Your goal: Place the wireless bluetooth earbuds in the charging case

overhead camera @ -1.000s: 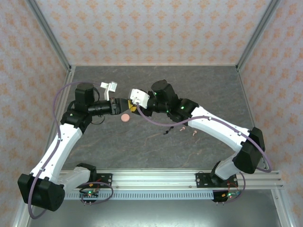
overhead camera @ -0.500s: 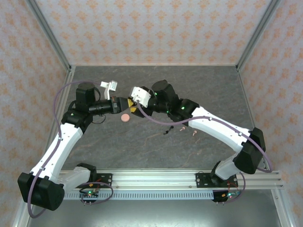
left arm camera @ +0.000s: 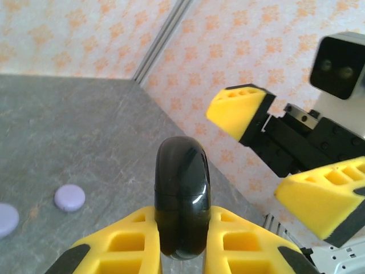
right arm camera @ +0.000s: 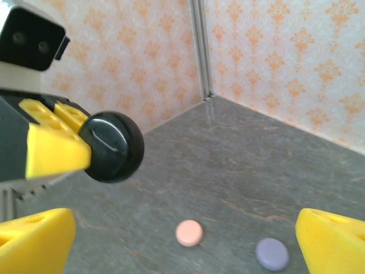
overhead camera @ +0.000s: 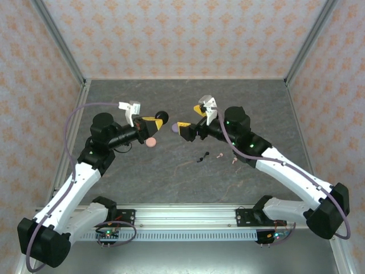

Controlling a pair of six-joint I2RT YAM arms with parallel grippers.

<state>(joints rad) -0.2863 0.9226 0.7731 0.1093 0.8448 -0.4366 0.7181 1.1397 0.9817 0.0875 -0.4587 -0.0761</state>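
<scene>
Left fingers (left arm camera: 122,244) pinch the glossy black charging case (left arm camera: 182,200) edge-on, holding it in the air above the desk (overhead camera: 256,103). Right fingers (overhead camera: 183,127) face it from close by, spread wide with nothing between them (the case sits clear of both tips). The wireless bluetooth earbuds (overhead camera: 220,155) lie loose on the desk beside the right arm (overhead camera: 285,171), well apart from the case: two black buds (overhead camera: 200,159) and, to their right, two pale pink buds (overhead camera: 234,161). A round pink puck (overhead camera: 150,142) rests on the desk under the left fingers, with a lilac puck (right arm camera: 271,253) near it. Orange-patterned walls (overhead camera: 182,34) enclose the desk.
</scene>
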